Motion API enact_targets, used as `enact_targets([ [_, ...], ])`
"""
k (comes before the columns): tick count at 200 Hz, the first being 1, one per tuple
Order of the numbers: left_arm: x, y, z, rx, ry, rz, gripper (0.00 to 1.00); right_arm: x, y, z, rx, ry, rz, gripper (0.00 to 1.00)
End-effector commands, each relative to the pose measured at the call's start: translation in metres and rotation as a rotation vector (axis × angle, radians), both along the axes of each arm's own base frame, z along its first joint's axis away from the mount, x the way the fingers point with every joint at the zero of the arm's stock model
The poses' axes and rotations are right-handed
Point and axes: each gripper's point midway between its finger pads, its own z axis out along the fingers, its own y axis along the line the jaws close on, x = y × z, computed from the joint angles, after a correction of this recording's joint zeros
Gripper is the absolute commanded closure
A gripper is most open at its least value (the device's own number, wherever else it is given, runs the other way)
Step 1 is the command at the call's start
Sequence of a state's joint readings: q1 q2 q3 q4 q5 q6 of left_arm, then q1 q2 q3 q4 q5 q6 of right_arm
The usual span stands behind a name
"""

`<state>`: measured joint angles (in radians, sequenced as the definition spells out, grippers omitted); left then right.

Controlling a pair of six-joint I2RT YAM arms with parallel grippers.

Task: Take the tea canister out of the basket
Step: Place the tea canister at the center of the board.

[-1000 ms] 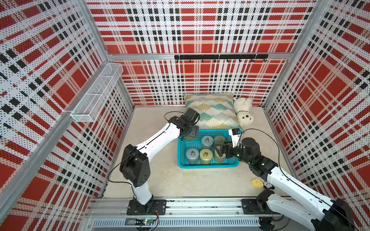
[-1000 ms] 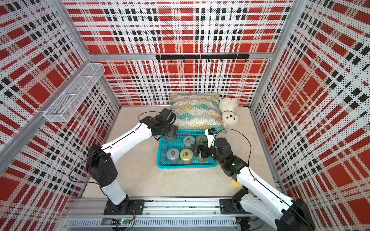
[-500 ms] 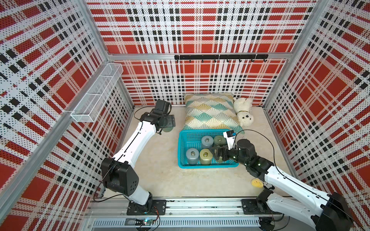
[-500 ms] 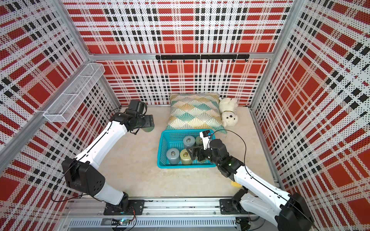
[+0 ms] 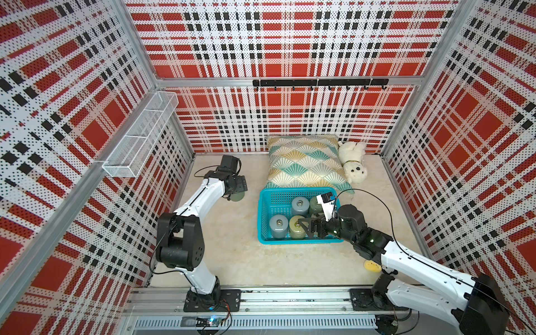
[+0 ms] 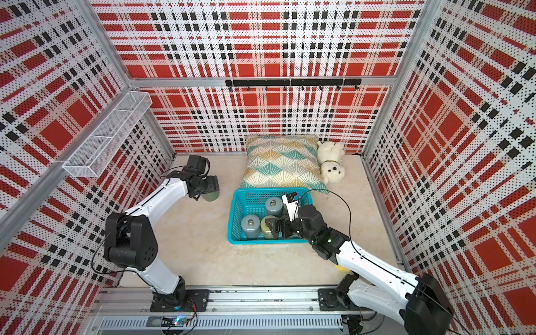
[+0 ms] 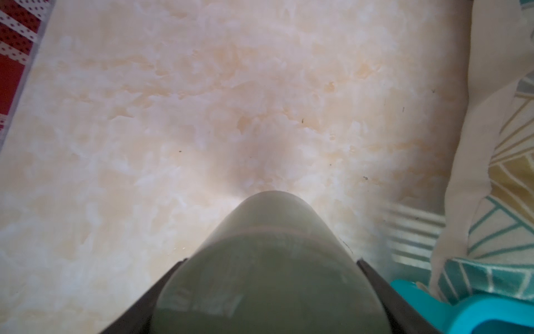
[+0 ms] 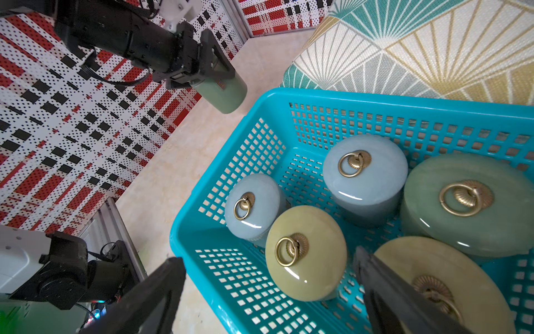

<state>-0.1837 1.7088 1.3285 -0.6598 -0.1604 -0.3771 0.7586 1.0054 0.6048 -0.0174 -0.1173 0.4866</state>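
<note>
Left fingers (image 7: 390, 297) gripping tea canister (image 7: 268, 274), outside basket (image 5: 290, 240)

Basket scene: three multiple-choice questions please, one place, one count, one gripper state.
1. Where is the green canister that the left gripper holds? A on the pillow; B over the table beside the basket; C in the wire rack.
2. How many canisters stand in the basket? A three; B five; C seven.
3. The right gripper is: A open; B shut on a canister; C shut on the rim.
Answers: B, bare table under it; B, five lids in the right wrist view; A, fingers spread apart.
</note>
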Motion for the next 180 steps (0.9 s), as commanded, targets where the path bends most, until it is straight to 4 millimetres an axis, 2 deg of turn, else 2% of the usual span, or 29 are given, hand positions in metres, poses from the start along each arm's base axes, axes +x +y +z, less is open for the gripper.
enact_targets([
  [1,0.029,-0.022,0.015,0.012,-0.107,-0.010,0.39,0.003,0.005,0.015,0.017,-0.048,0.006,0.00],
  [7,0.033,-0.021,0.012,0.022,-0.104,-0.003,0.39,0.002,0.005,0.015,0.018,-0.047,0.007,0.00],
  [10,0.032,-0.036,0.011,0.023,-0.103,-0.033,0.39,0.002,0.005,0.015,0.017,-0.048,0.009,0.00],
  [22,0.037,-0.045,0.004,0.026,-0.093,-0.048,0.39,0.002,0.005,0.014,0.015,-0.046,0.010,0.00],
  [69,0.052,-0.056,-0.023,0.039,-0.051,-0.057,0.39,0.003,0.004,0.013,0.008,-0.047,0.002,0.00],
  [110,0.060,-0.054,-0.038,0.051,-0.028,-0.055,0.39,0.004,0.006,0.010,0.002,-0.038,0.005,0.00],
  [150,0.064,-0.036,-0.054,0.058,0.007,-0.026,0.39,0.005,0.007,0.008,-0.006,-0.037,0.002,0.00],
  [180,0.064,-0.037,-0.063,0.060,0.028,-0.041,0.37,0.007,0.007,0.006,-0.012,-0.035,0.000,0.00],
])
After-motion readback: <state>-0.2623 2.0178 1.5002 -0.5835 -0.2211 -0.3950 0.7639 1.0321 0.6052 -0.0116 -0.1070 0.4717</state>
